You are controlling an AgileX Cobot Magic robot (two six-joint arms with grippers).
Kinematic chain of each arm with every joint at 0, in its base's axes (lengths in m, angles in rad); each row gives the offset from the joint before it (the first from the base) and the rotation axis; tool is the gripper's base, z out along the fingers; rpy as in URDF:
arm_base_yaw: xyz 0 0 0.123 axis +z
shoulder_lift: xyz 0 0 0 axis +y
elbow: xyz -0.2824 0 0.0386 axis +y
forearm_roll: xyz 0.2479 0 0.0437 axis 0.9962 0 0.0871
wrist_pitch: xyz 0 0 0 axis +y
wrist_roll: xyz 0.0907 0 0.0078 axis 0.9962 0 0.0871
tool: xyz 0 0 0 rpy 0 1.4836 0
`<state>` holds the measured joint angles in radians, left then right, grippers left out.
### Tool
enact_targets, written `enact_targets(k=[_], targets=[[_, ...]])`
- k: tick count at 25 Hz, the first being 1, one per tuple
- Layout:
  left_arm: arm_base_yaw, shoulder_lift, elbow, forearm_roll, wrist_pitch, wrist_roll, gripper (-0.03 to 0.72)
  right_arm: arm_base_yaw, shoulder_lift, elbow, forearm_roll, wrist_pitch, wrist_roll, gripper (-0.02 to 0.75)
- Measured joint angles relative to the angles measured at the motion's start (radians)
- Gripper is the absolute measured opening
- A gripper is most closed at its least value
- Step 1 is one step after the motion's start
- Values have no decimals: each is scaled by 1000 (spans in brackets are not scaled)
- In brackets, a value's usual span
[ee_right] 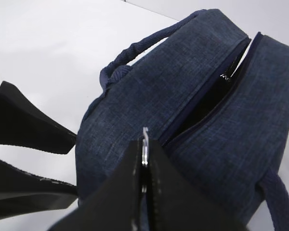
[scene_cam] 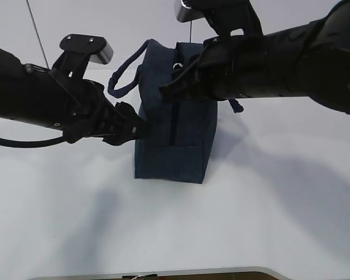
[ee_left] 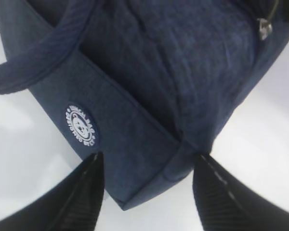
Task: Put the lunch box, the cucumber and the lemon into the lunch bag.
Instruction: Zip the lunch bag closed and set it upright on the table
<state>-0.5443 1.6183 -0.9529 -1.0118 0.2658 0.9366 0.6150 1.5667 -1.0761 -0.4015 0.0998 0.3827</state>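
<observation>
The lunch bag (scene_cam: 174,116) stands upright mid-tabletop (scene_cam: 268,198), its zipper slit running lengthwise. The left gripper (ee_left: 147,185) straddles its near corner, fingers spread. The right gripper (ee_right: 144,163) pinches the zipper pull (ee_right: 145,147).

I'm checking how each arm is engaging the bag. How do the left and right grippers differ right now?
The left gripper is open, its fingers straddling a lower corner of the lunch bag; the right gripper is shut on the metal zipper pull. The left gripper works low at the bag's side; the right gripper works up at the partly open zipper. Both are black.
</observation>
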Motion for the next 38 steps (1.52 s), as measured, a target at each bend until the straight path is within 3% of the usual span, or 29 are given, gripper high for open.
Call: enact_targets(k=[7, 18, 20, 24, 26, 38], targets=[[0, 0, -20, -56, 106, 3, 435, 0, 0, 0, 0, 0, 0, 5], [0, 58, -75, -64, 71, 8, 428, 0, 0, -4, 2, 0, 6, 5], [0, 75, -77, -64, 71, 8, 376, 0, 0, -12, 2, 2, 6, 5], [0, 84, -79, -54, 75, 10, 97, 0, 0, -41, 2, 12, 6, 5], [0, 84, -79, -43, 78, 10, 21, 0, 0, -53, 2, 26, 6, 5], [0, 84, -80, 5, 131, 10, -3, 0, 0, -65, -9, 42, 7, 5]])
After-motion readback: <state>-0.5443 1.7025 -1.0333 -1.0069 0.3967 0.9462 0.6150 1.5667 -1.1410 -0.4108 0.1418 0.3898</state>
